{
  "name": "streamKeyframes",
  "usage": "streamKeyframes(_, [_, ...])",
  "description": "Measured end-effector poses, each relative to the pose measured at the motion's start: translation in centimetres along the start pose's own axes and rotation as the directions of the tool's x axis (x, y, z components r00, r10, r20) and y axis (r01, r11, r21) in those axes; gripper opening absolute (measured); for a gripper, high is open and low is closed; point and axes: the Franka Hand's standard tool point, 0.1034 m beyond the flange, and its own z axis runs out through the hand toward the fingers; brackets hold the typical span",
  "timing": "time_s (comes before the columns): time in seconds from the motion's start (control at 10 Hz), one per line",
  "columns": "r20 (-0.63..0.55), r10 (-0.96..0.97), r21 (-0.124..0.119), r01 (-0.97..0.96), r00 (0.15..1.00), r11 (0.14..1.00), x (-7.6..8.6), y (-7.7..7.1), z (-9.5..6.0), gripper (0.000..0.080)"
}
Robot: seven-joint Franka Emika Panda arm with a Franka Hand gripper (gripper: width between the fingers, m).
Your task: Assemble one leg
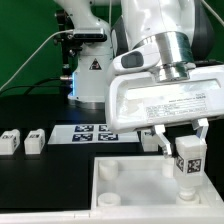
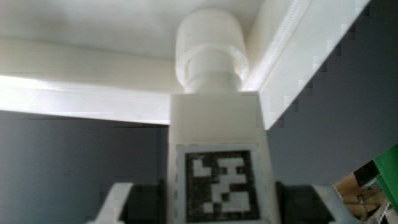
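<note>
My gripper [image 1: 186,147] is shut on a leg [image 1: 189,162], a small white block with a black-and-white tag. It holds the leg upright, with the round peg end down over the right part of the white tray [image 1: 120,182]. In the wrist view the leg [image 2: 217,120] runs out from between the fingers [image 2: 125,205], tag facing the camera. Its round peg [image 2: 210,50] reaches to the tray's inner corner [image 2: 107,65]. I cannot tell whether the peg touches the tray.
Two more white legs [image 1: 10,141] [image 1: 34,140] lie on the black table at the exterior view's left. The marker board [image 1: 90,131] lies behind the tray. The robot's base and a stand are at the back.
</note>
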Motion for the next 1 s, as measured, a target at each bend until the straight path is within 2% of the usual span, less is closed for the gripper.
streamKeyframes(0.3, [0.016,0.003,0.003,-0.003,1.0,1.0,-0.72,-0.22,0.91,0.0293])
streamKeyframes(1.0, [0.015,0.009,0.001,-0.009,1.0,1.0,-0.79,-0.12,0.99,0.0293])
